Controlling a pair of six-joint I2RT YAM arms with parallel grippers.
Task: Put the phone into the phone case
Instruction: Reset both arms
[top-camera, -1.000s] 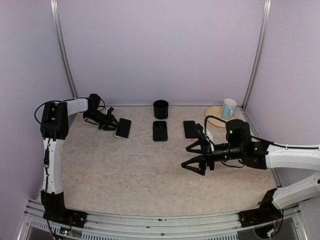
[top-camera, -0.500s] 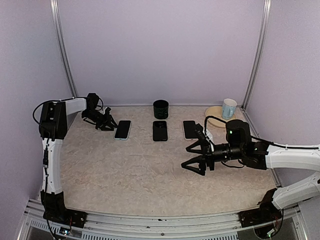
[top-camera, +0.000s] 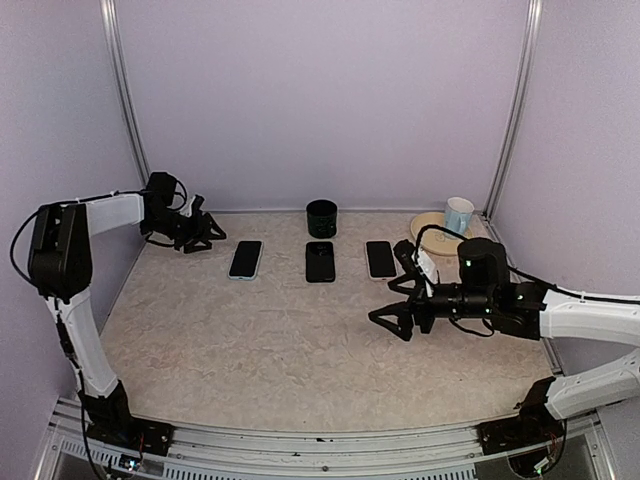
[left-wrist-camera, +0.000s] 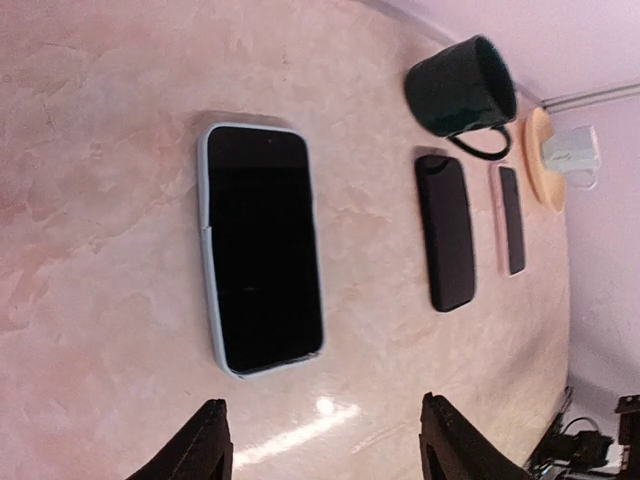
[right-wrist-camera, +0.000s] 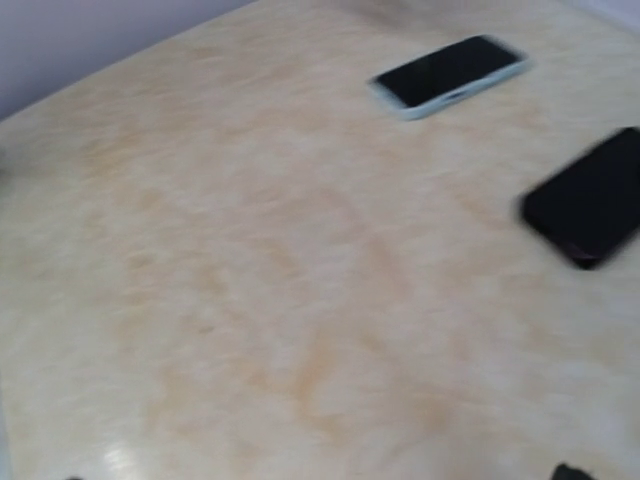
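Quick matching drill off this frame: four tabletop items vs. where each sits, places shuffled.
Things:
1. dark mug
2. pale cup
3. blue-cased phone
4. pink-edged phone

Places:
a. on the tan plate
b. left end of the row
c. right end of the row
d. just behind the black middle item

Pairs: 1-d, 2-a, 3-b, 4-c

Phone (left-wrist-camera: 262, 245) in phone case (left-wrist-camera: 206, 265), just ahead of my left gripper (left-wrist-camera: 325, 445); second phone (top-camera: 320, 261) farther out, mug (top-camera: 322, 217) behind it; third phone (top-camera: 380, 259) near my right gripper (top-camera: 392, 302), wall side.
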